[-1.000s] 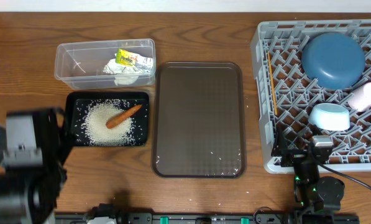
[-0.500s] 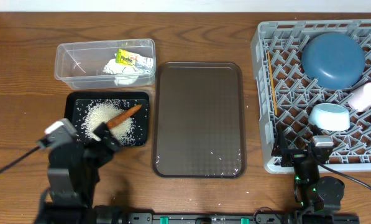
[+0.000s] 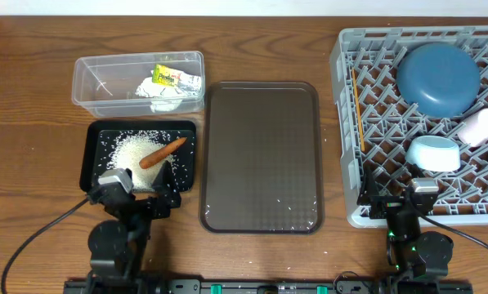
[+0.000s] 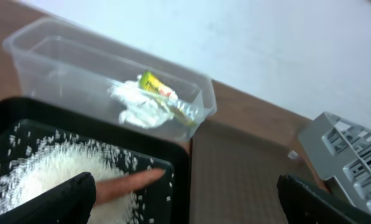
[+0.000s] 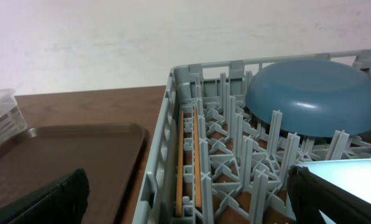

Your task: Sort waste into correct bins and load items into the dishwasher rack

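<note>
Left fingers (image 4: 58,200): spread wide, empty, over the near rim of the shallow black tray (image 4: 180,171). Just ahead, between them, a loose rice (image 4: 54,168) heap with the orange carrot (image 4: 132,182) lying on it. Beyond, the clear tub (image 4: 61,50) holds a crumpled tissue (image 4: 138,109) and a printed wrapper (image 4: 157,87). To their right, a flat textured brown serving tray (image 3: 264,155) on the wooden counter (image 3: 31,122).

Right fingers (image 5: 48,199): wide apart, empty, at the near-left corner of the grey lattice rack (image 5: 173,124). Ahead, thin chopsticks (image 5: 188,162) lie between pegs. The upturned blue bowl (image 5: 312,96) sits beyond-right.

Tub (image 3: 96,88) behind rice tray (image 3: 141,125); rack (image 3: 382,139) far R
</note>
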Robot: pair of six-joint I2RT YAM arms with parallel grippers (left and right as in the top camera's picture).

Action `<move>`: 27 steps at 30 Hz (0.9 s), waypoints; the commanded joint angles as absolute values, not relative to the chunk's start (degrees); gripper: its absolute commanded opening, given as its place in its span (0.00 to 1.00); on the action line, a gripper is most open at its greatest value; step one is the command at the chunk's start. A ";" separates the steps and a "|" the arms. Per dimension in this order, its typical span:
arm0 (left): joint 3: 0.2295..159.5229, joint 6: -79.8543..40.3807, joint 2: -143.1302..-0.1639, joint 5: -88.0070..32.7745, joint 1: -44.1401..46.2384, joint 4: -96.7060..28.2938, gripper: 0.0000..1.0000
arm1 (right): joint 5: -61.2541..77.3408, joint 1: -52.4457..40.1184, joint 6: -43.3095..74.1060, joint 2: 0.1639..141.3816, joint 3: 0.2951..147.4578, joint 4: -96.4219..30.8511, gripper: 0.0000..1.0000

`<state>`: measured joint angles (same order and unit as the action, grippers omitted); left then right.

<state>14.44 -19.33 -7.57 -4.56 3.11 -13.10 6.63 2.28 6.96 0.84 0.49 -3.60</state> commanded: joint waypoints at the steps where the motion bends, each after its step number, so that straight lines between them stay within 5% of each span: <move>1: 11.14 -15.84 -4.45 -4.19 3.29 -10.90 0.95 | 6.44 2.98 6.79 0.40 0.34 -3.70 0.99; 13: 0.14 -13.74 -0.08 -3.44 3.25 1.08 0.96 | 6.44 2.98 6.79 0.40 0.34 -3.70 0.99; 27: 0.23 -6.02 -0.10 -3.44 3.18 -3.79 0.96 | 6.44 2.98 6.79 0.40 0.34 -3.70 0.99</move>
